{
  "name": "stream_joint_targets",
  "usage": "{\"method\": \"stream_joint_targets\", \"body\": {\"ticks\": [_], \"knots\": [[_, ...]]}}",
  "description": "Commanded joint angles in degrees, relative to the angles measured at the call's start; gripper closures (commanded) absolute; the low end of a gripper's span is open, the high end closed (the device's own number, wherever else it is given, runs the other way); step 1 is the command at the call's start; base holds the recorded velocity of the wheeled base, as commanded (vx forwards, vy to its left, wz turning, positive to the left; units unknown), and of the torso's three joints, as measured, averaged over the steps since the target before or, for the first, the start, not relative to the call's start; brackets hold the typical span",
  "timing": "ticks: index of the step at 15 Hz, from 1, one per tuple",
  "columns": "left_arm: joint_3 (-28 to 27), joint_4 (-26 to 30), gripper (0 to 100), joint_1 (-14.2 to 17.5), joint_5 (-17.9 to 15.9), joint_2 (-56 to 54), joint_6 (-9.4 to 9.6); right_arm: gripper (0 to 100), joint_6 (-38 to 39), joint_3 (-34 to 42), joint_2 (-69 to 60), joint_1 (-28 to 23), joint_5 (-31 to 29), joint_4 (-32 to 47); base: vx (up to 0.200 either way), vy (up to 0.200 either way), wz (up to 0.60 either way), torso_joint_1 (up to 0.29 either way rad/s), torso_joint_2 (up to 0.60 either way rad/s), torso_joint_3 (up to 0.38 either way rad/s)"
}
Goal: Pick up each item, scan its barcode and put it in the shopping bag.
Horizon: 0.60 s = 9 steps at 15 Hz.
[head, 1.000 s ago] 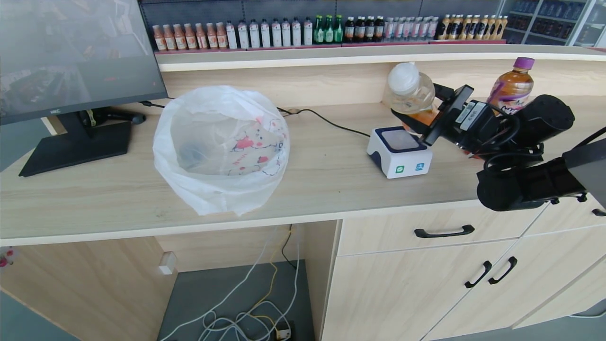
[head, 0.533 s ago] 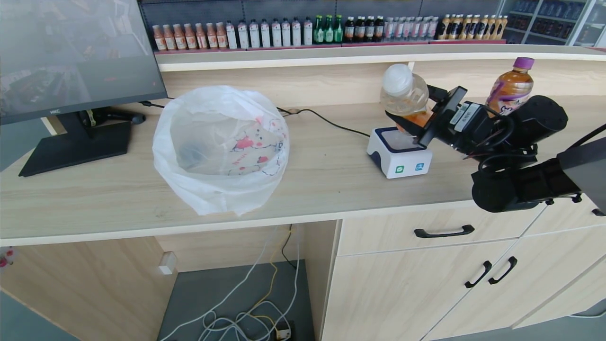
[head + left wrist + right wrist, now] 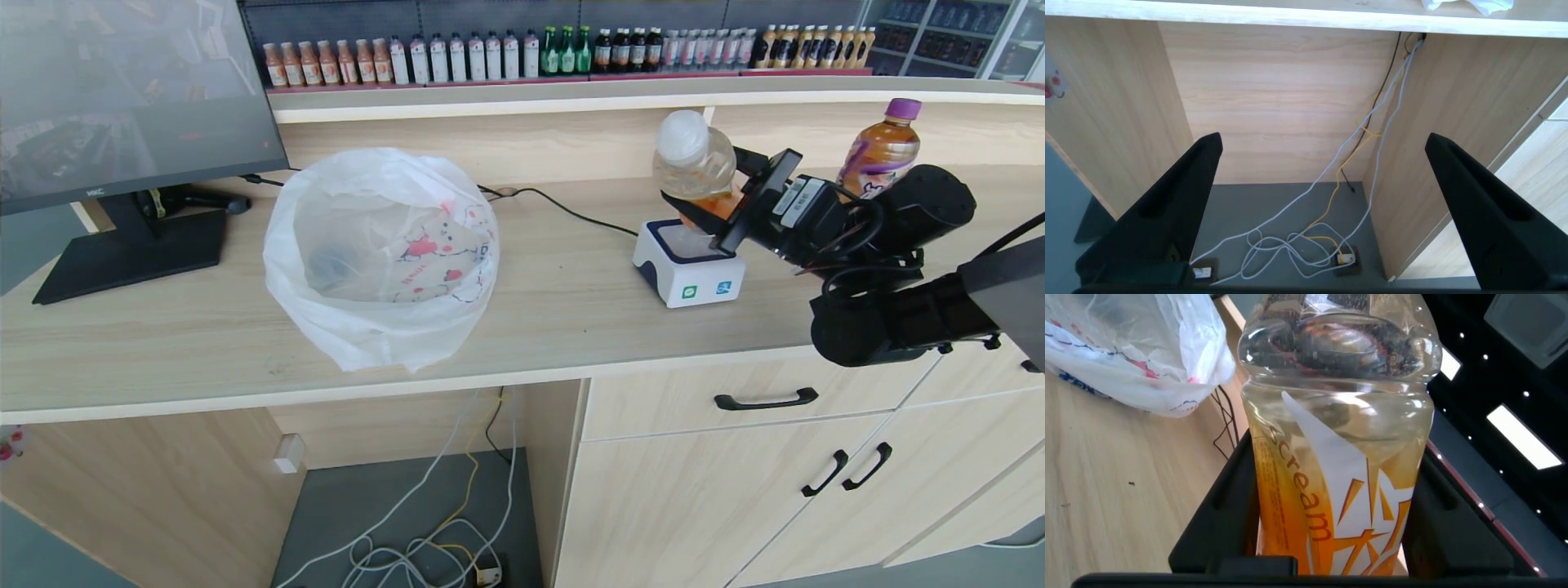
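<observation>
A: Right gripper (image 3: 714, 186) has the bottle (image 3: 694, 155) clamped round its middle, jaws closed on the orange label. The white cap is tipped to the left, and the bottle hangs just above the scanner (image 3: 690, 273) on the right part of the counter (image 3: 563, 302).

B: The label's the story here. The wrist camera shows the bottle (image 3: 1339, 441) with print between the fingers (image 3: 1217, 514), but I can't find the barcode or tell which side faces the glass.

A: So I'd roll the wrist slowly, bring the code square to the scanner window, and stay close without touching. On curved, glossy plastic, a steep tilt could glare or miss.

B: And the grip?

A: Looks firm, but it's a smooth bottle with liquid inside, so no jerks.

B: Then comes the shopping bag (image 3: 380, 253), well to the left, mouth open upward. Lift clear of the scanner first, then lower the bottle in rather than drop it, since that thin film could fold over.

A: Left gripper (image 3: 1323, 140)?

B: Jaws spread wide with nothing in them, down below the counter above the cables (image 3: 1306, 237). A purple-capped bottle (image 3: 882, 151) stands far right.
</observation>
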Motion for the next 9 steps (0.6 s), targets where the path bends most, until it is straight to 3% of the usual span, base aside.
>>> {"method": "stream_joint_targets", "body": {"ticks": [1, 9], "knots": [[0.0, -0.01, 0, -0.07, 0.0, 0.01, -0.02, 100, 0.04, -0.04, -0.55, 0.02, -0.06, -0.06, 0.0, 0.0, 0.0, 0.0, 0.0, 0.0], [0.0, -0.01, 0, 0.01, 0.0, 0.01, -0.02, 100, 2.76, 1.46, -5.91, -0.16, -4.72, 0.03, 0.0, 0.0, 0.0, 0.0, 0.0, 0.0]]}}
